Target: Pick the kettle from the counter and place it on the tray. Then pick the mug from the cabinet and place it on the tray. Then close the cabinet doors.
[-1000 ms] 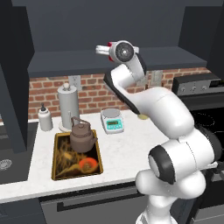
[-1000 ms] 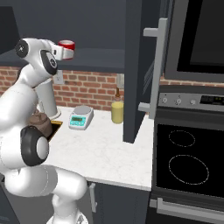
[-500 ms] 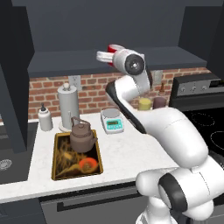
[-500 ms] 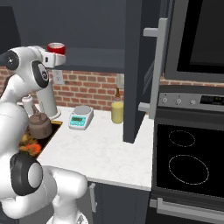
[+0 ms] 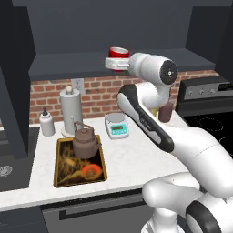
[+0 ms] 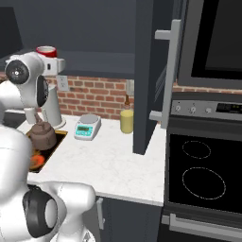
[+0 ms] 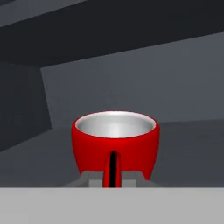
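My gripper point(image 5: 116, 64) is shut on the handle of the red mug point(image 5: 119, 53), holding it upright in the air in front of the open cabinet's dark shelf point(image 5: 68, 63). In the hand view the mug point(image 7: 114, 139) sits just beyond the fingertips, its white inside showing. The same mug point(image 6: 46, 50) tops the arm in the right base view. Below, the brown kettle point(image 5: 85, 142) stands on the far end of the black tray point(image 5: 63, 175) on the white counter point(image 5: 132, 154). Both cabinet doors stand open: one point(image 5: 16, 91) at the left, one point(image 6: 146, 75) at the right.
A grey paper-towel roll point(image 5: 71, 109) and a white bottle point(image 5: 46, 123) stand behind the tray. A white-and-teal scale point(image 5: 117, 126) sits under the arm. A yellow jar point(image 6: 126, 120) stands by the brick wall, the black stovetop point(image 6: 198, 170) to the right.
The arm has swung its elbow and wrist round while the mug stays gripped; in the right base view the mug has shifted left, towards the tray side.
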{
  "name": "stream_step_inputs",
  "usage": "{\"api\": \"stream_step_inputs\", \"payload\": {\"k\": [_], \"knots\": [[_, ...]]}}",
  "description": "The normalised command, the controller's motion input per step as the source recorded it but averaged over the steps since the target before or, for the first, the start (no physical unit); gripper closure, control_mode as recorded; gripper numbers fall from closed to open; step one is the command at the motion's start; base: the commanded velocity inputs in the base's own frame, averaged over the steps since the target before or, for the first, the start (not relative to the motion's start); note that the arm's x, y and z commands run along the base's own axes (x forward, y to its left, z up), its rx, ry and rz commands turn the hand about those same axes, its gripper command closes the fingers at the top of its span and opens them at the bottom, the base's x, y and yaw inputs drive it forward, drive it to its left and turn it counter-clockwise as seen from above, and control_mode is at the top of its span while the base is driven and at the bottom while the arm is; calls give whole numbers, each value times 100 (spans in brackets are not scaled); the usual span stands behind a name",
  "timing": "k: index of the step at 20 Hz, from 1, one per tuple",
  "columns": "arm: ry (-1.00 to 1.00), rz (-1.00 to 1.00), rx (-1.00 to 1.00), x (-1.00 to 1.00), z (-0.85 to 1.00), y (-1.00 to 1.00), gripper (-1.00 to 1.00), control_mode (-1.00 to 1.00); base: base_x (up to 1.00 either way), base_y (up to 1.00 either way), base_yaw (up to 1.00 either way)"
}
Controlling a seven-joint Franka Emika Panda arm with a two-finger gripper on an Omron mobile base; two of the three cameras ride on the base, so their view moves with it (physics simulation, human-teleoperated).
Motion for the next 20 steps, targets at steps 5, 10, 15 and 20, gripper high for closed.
{"api": "stream_step_inputs", "payload": {"k": [5, 10, 15, 20], "knots": [[0, 36, -6, -60, 13, -3, 100, -100, 0, 0, 0], [0, 36, -13, -69, -16, -2, 100, -100, 0, 0, 0], [0, 28, -17, -60, -52, 11, 100, -100, 0, 0, 0], [0, 25, -19, -52, -72, 32, 100, -100, 0, 0, 0]]}}
